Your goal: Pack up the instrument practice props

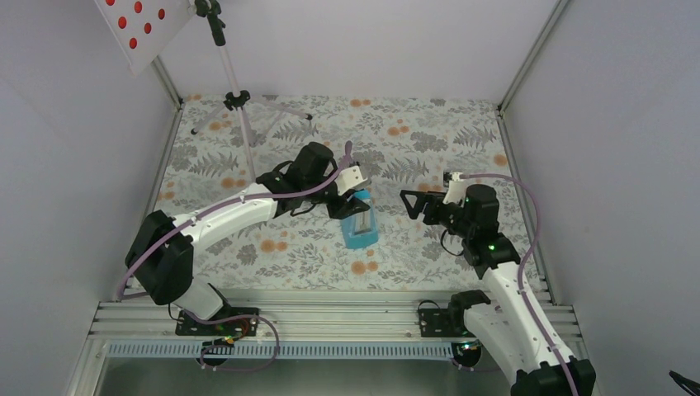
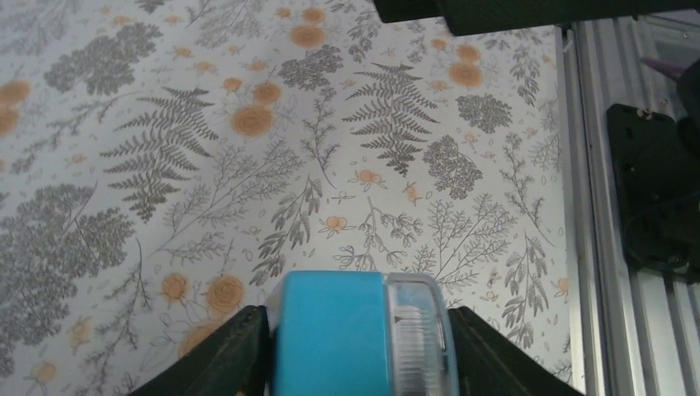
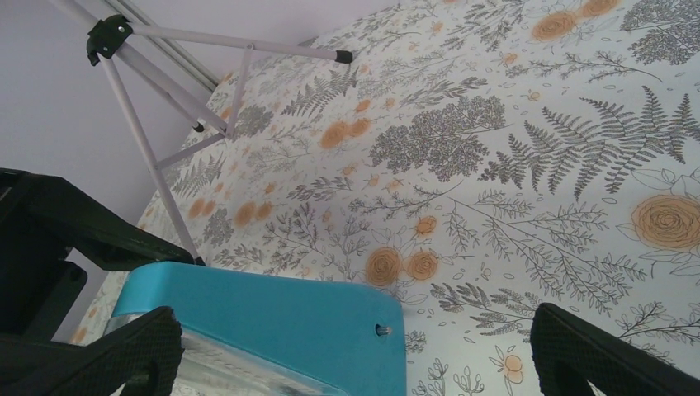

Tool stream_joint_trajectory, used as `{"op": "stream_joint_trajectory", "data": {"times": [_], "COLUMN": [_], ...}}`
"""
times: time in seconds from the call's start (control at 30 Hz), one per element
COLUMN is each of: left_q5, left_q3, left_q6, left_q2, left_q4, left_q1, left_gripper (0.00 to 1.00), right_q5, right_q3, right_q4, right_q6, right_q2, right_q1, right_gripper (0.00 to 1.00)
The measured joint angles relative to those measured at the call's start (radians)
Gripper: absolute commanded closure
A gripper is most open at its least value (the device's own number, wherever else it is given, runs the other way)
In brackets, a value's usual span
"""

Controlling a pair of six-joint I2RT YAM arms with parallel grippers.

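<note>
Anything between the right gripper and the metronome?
Nothing: the top external view shows only bare floral table cover between the right gripper and the turquoise metronome.

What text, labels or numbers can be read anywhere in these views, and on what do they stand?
None can be read.
The metronome has faint marks behind its clear cover, too blurred to read.
The music stand desk shows only red dots, no letters or numbers.

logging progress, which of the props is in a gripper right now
The turquoise metronome, clamped between the fingers of the left gripper. The silver music stand stands apart in the far-left corner, with no gripper on it.
</note>
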Motion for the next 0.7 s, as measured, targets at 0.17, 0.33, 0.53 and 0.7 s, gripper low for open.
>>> {"op": "stream_joint_trajectory", "data": {"times": [0.17, 0.33, 0.53, 0.7], "left_q5": [-0.010, -0.025, -0.175, -0.473], "left_q3": [0.000, -0.004, -0.045, -0.063], "left_q6": [0.005, -0.002, -0.095, -0.278], "left_q2": [0.000, -0.002, -0.035, -0.060], "left_q4": [0.007, 0.016, 0.070, 0.085], "left_q1": [0.000, -0.004, -0.051, -0.150], "left_gripper": [0.63, 0.68, 0.68, 0.71], "right_q5": [-0.005, -0.005, -0.001, 0.007], "right_q3": [-0.004, -0.004, -0.005, -0.005], "right_q4": [0.000, 0.000, -0.004, -0.007], "right_q6": [0.008, 0.013, 0.014, 0.014], "right_q2": [-0.014, -0.027, -0.055, -0.062], "right_q1": [0.000, 0.000, 0.000, 0.000], "right_gripper": [0.00, 0.01, 0.00, 0.00]}}
